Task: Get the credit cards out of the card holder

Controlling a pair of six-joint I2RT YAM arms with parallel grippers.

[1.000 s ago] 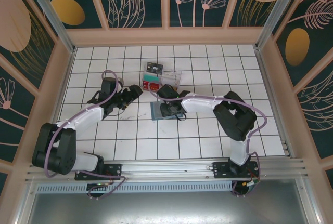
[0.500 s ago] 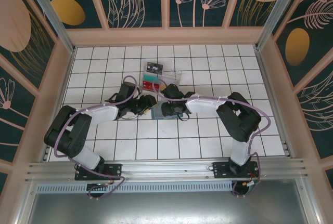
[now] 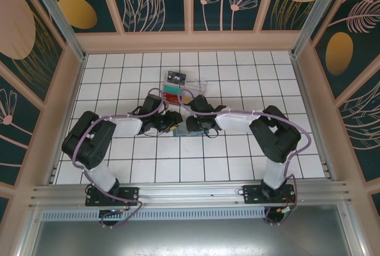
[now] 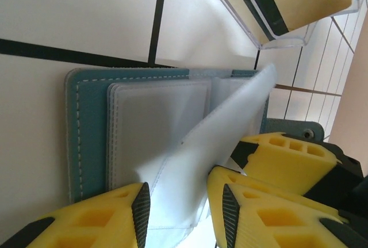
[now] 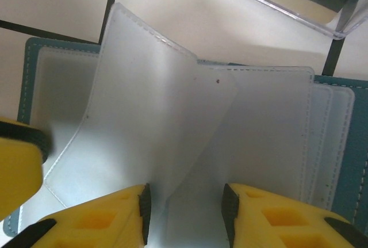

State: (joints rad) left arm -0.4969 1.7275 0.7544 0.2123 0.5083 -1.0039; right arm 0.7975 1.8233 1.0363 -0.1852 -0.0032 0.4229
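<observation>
I see the card holder as matt teal stitched leather-like material, its sleeves frosted soft plastic; the tray glossy clear plastic.

White tiled table: open teal card holder flat at frame centre, clear plastic tray just above it, small black card at tray's upper-left corner.
</observation>
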